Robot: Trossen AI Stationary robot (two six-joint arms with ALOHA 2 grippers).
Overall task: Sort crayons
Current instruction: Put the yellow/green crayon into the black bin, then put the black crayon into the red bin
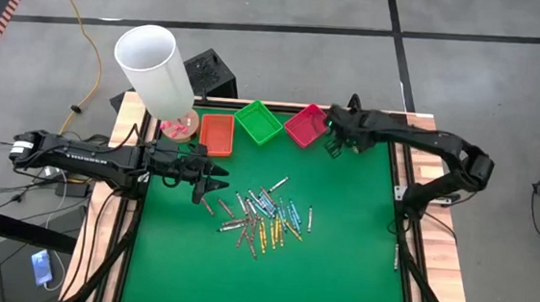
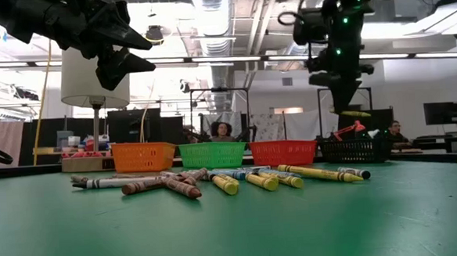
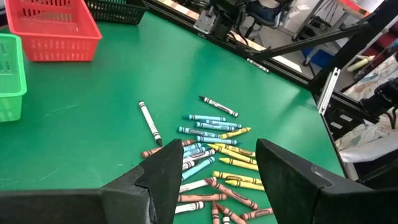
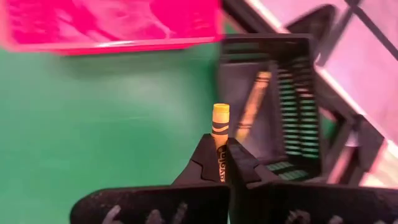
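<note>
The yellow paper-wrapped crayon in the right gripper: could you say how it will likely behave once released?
The yellow paper-wrapped crayon looks stiff, jutting straight from the shut right gripper. Round and thin, it would probably roll on landing. Likely light, since a fingertip pinch carries it.

Right gripper (image 4: 221,163) clamped on a yellow crayon (image 4: 220,127), tip sticking out past the fingers, over green mat (image 4: 93,124), w/ pink tray (image 4: 112,25) & black tray (image 4: 273,99) just beyond.
</note>
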